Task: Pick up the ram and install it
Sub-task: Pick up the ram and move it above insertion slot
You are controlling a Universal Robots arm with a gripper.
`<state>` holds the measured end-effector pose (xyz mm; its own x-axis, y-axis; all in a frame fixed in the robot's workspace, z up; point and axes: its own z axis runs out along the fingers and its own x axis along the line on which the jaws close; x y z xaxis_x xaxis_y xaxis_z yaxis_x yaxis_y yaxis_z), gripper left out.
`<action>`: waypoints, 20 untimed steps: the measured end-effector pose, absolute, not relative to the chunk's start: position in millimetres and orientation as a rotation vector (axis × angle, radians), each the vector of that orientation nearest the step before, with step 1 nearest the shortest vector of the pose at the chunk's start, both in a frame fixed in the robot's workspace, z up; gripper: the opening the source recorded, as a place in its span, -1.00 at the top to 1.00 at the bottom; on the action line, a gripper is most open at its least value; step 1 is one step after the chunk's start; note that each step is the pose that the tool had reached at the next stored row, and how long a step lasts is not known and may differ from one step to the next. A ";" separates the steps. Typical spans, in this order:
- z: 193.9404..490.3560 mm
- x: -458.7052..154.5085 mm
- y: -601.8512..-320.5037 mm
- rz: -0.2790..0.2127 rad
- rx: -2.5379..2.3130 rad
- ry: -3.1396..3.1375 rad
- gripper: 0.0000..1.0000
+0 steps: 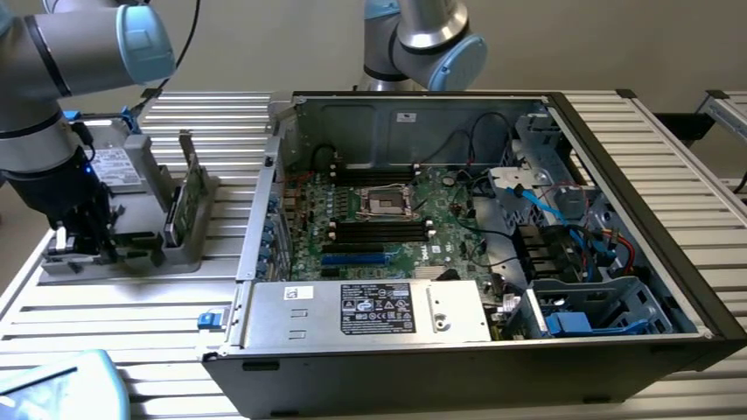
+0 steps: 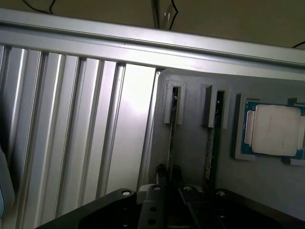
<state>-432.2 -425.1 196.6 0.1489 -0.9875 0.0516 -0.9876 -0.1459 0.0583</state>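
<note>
Looks to me like the end effector (image 2: 169,175) is clenched narrow on the ram (image 2: 171,138). The ram stands on its thin edge in the outer slot of the gray holder (image 2: 190,143), close to the counter (image 2: 71,143) edge rail. For this pick I'd keep the grip square across the board and pull straight up with no twist, or it'll likely bind in the slot. Its long axis lies flat along the counter's slats, far end pointing at that rail.
</note>
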 end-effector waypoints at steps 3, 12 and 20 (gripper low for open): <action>197.0 -432.2 -425.0 0.002 2.321 -2.000 0.71; 200.7 -432.2 -424.5 0.001 2.321 -2.000 0.71; 206.6 -432.5 -424.3 0.001 2.321 -2.000 0.71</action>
<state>-432.5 -424.3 206.6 0.1489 -0.9875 0.0516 -0.9876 -0.1459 0.0585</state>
